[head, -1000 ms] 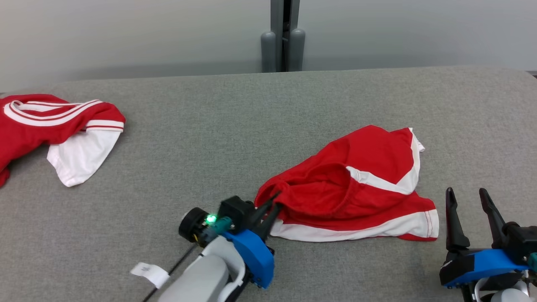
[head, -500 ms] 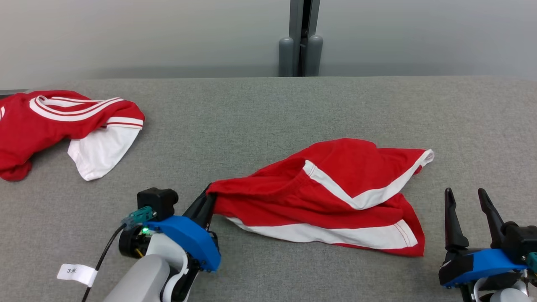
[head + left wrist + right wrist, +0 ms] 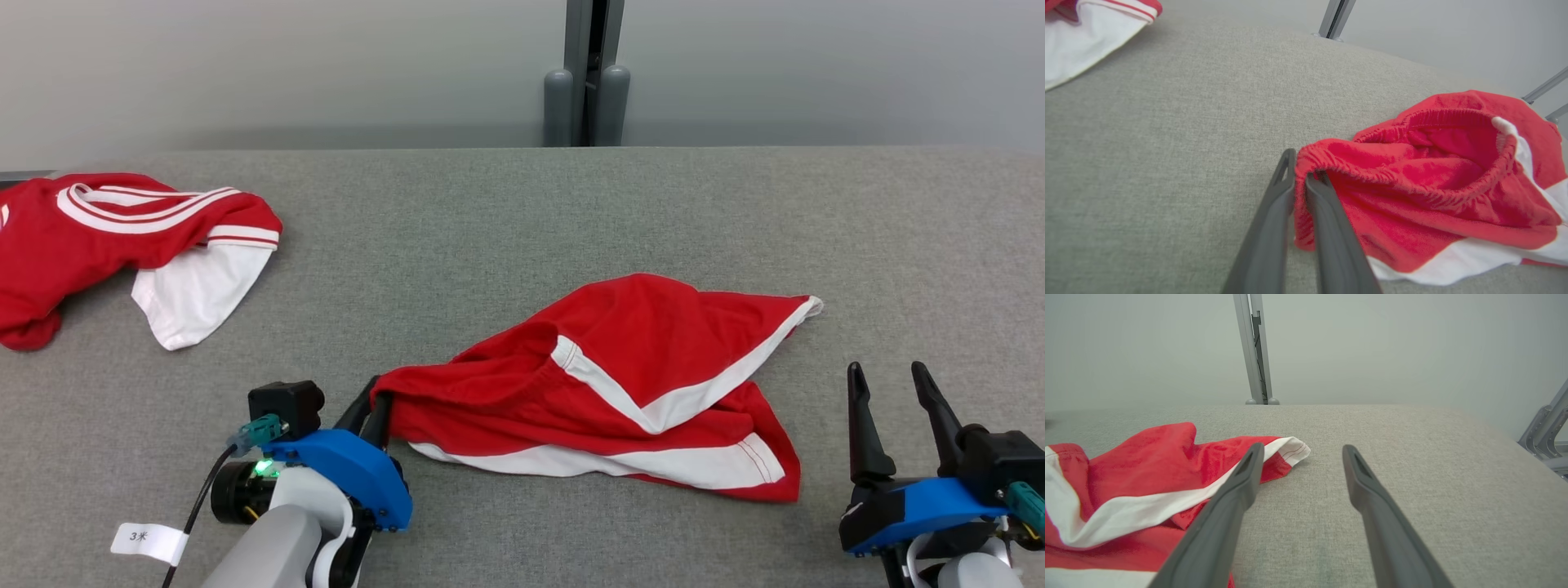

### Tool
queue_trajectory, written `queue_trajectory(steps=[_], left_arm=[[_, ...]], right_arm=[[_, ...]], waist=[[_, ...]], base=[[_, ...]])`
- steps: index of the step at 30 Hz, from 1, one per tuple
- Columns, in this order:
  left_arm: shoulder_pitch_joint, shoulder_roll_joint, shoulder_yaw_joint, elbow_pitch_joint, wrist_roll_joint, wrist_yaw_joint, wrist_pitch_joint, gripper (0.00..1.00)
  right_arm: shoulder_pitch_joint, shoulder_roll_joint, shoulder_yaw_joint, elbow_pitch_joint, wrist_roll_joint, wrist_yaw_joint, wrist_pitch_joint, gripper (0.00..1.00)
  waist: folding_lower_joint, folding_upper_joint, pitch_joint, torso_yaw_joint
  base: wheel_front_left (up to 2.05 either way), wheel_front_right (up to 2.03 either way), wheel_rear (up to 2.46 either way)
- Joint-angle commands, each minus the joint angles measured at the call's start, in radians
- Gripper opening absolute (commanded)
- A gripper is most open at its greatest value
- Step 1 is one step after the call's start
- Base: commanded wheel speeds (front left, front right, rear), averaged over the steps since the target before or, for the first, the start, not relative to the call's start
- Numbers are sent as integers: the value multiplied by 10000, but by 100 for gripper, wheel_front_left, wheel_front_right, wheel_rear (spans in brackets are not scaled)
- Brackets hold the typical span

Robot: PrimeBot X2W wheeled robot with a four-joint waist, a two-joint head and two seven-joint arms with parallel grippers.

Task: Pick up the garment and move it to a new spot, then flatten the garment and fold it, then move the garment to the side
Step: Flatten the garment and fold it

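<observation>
The left claw (image 3: 380, 392) is clenched on the gathered waistband at the left end of the shorts (image 3: 620, 367), its two dark fingers (image 3: 1265, 228) pinching the fold; the red-and-white shorts lie crumpled at the front middle of the grey table (image 3: 490, 229); the right claw (image 3: 887, 369) stands released just to their right, touching nothing; two garments in all, the second garment (image 3: 106, 237) lying well apart at the far left.

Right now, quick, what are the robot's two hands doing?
Left gripper: shut on the shorts, at the waistband.
Right gripper: open, holding nothing.
</observation>
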Motion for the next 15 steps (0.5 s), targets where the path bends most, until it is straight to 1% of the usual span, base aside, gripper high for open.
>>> queue_trajectory(steps=[1, 6, 11, 15], left_arm=[[-215, 57, -88, 66, 220, -55, -239, 100], [-618, -22, -307, 201, 765, -132, -1144, 100], [-755, -56, -473, 263, 1067, -197, -1522, 100], [-512, 170, -865, 381, 1517, -191, -1611, 100]], right_arm=[[-128, -44, 40, 44, 77, 1, -16, 100], [-163, -44, 111, 161, 101, 1, -77, 100], [-132, -44, 197, 266, 148, 1, -126, 100], [-56, -44, 225, 332, 170, -1, -140, 100]], waist=[[-1, -1, -7, -18], [-1, -1, -58, 5], [-1, -1, -138, 55], [-1, -1, -193, 127]], base=[[0, 0, 0], [0, 0, 0], [0, 0, 0], [0, 0, 0]])
